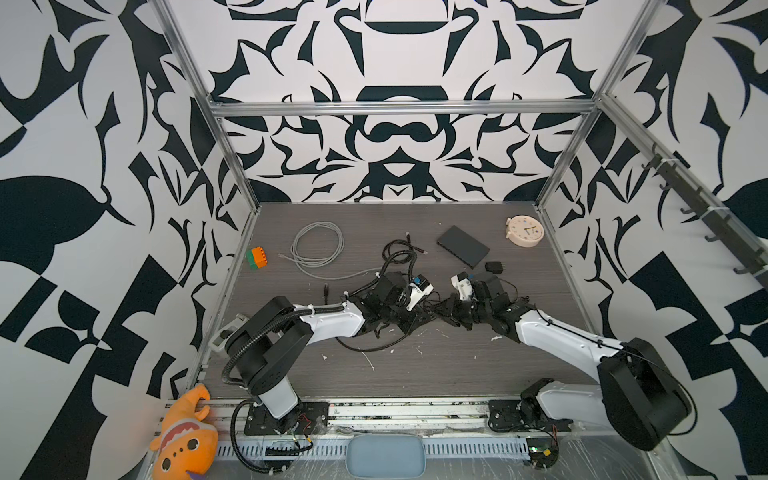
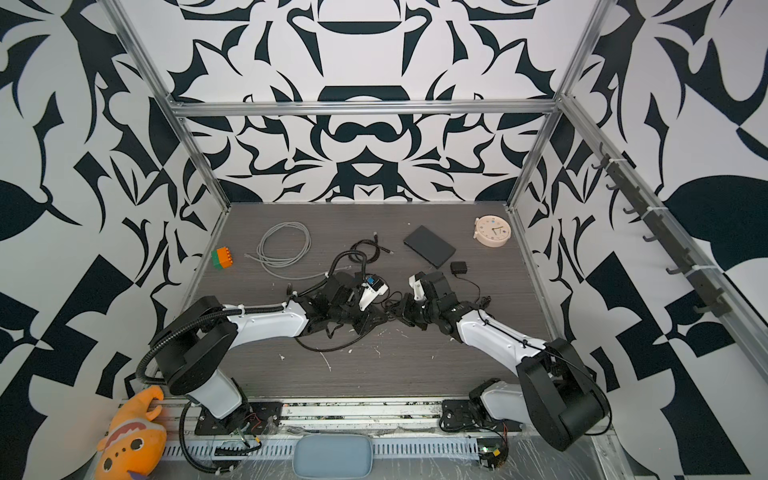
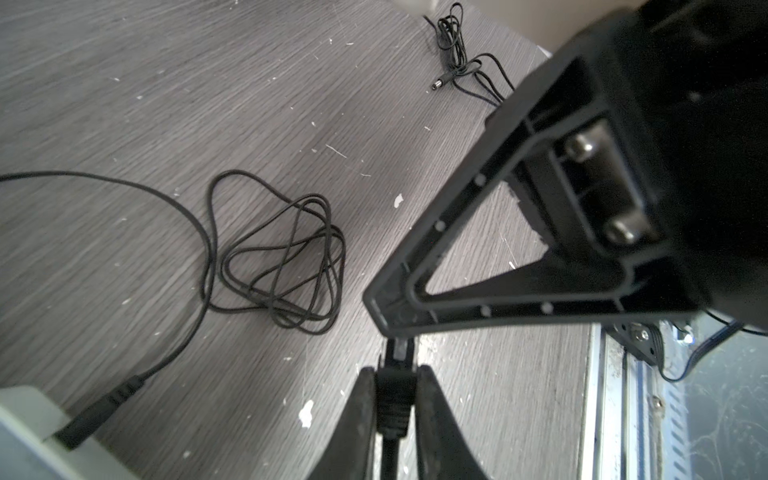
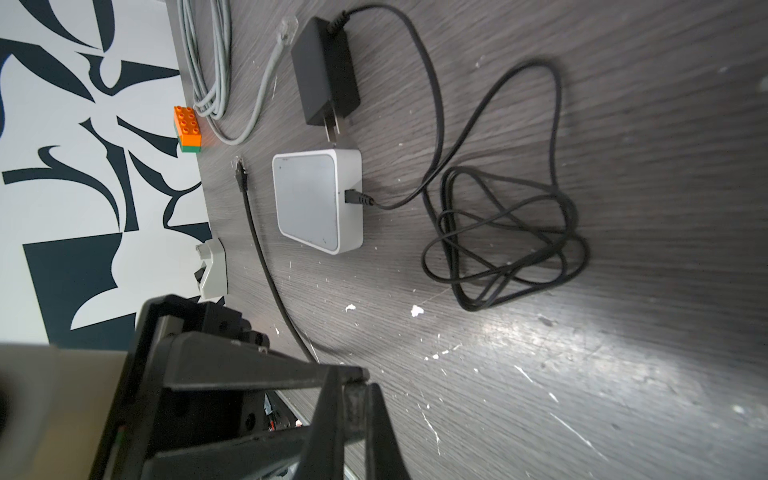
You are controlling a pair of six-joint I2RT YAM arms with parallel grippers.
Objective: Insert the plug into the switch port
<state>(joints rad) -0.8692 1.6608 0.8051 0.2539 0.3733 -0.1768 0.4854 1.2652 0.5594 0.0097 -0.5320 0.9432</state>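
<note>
Closed with the left gripper (image 3: 395,370) on a black Ethernet plug (image 3: 395,399), clamped by the ribbed boot from both sides, clear tip pointing forward. Met at that tip by the right gripper (image 3: 387,320), pressed fully together (touching the plug or only just beside it, impossible to tell). Held over a dark wood-grain table (image 3: 124,104), near its middle in both top views. Close by, a loose tangle of thin black cord (image 3: 282,257), plugged by one run into a small white box (image 4: 318,203). Farther out, toward the far right corner and well apart from the plug, the black switch (image 1: 463,246), lying flat, near a small black power adapter (image 1: 494,267) and a cream clock (image 1: 524,230). Over on the far left, a coiled grey Ethernet cable (image 1: 318,249) and an orange-and-green brick (image 1: 257,257).
</note>
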